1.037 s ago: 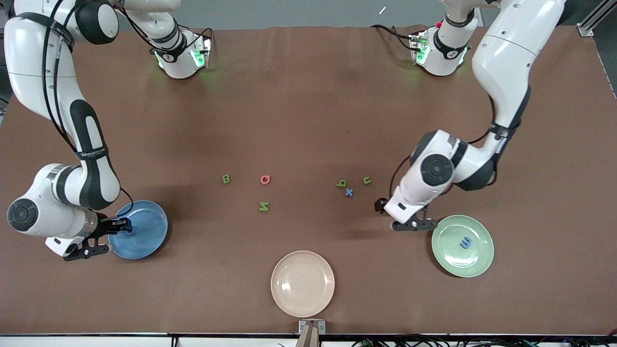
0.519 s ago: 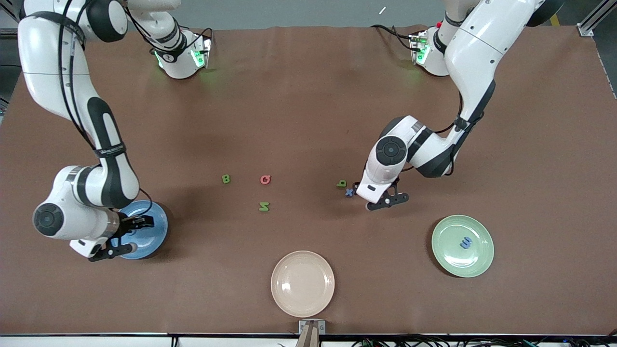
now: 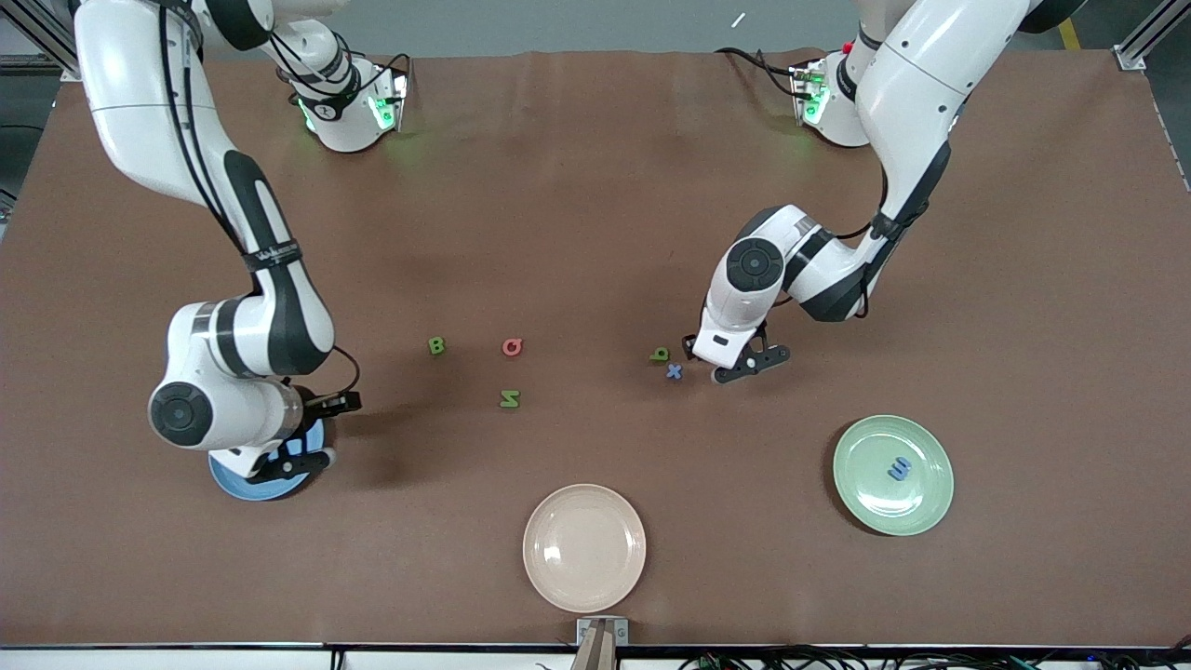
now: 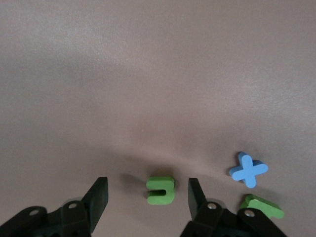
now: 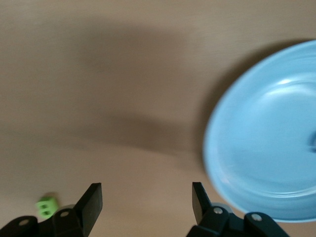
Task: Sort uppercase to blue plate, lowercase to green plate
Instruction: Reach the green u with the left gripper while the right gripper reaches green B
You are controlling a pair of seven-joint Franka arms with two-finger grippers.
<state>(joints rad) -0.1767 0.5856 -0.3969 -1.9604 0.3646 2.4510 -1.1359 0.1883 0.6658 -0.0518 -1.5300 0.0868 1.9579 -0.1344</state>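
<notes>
1. L gripper [image 3: 735, 358]: low over table by the lowercase cluster. Wrist view shows its fingers [image 4: 98, 196] apart, green u [image 4: 161, 190] lying between them, not touching either.
2. Blue x [image 3: 675, 371] and green b [image 3: 659, 355] just beside L gripper, toward R arm's end of it; x nearer front cam than b.
3. Green plate [image 3: 921, 507] toward L arm's end, near front edge; blue m [image 3: 898, 469] lies in it.
4. R gripper [image 3: 321, 430]: over edge of blue plate [image 3: 233, 482], on the side toward table centre. Fingers [image 5: 91, 200] apart, nothing between them.
5. Blue plate mostly hidden under R arm in front view; plate contents can't tell.
6. Uppercase on table mid-area: green B [image 3: 436, 346], red Q [image 3: 513, 347] beside it toward L arm's end, green N [image 3: 509, 399] nearer front cam.
7. Cream plate [image 3: 584, 548] at front edge, centre.
</notes>
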